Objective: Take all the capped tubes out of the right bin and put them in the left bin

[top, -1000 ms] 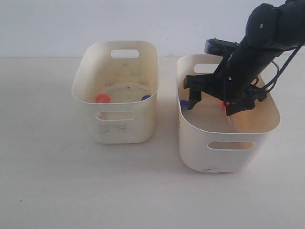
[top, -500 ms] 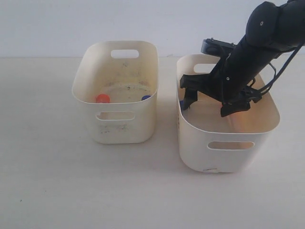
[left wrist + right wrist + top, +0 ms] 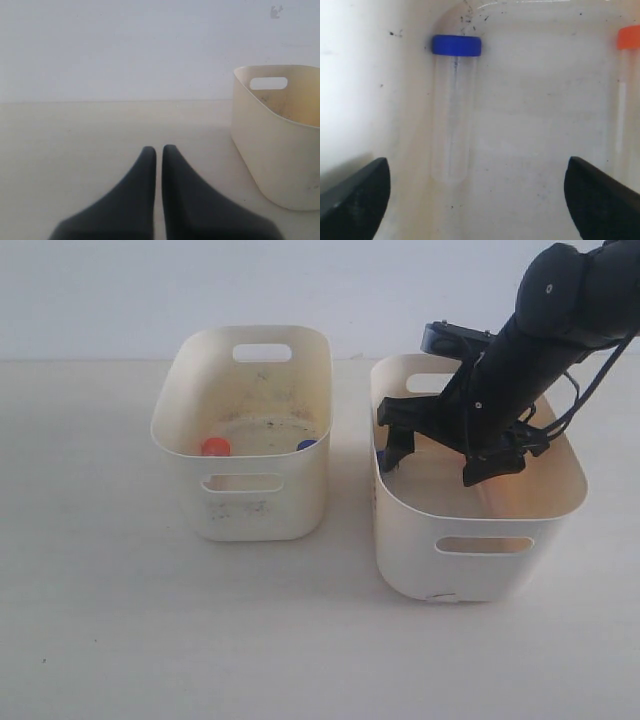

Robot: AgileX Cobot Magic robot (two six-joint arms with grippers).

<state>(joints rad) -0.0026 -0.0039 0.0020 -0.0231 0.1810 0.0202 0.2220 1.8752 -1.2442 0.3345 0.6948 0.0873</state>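
Note:
My right gripper reaches down inside the right bin, open wide and holding nothing. On the bin floor lies a clear blue-capped tube by the rounded wall, ahead of my right gripper and nearer one finger. An orange-capped tube lies at the other side, cut off by the frame edge. In the exterior view only a bit of blue cap shows there. The left bin holds an orange cap and a blue cap. My left gripper is shut over bare table.
The two bins stand side by side with a narrow gap between them on a pale table. In the left wrist view the left bin stands off to one side of the shut fingers. A plain wall runs behind the table.
The right gripper has shifted slightly left inside the right bin, staying open. The orange cap that showed beside it a second ago is now hidden behind the arm.

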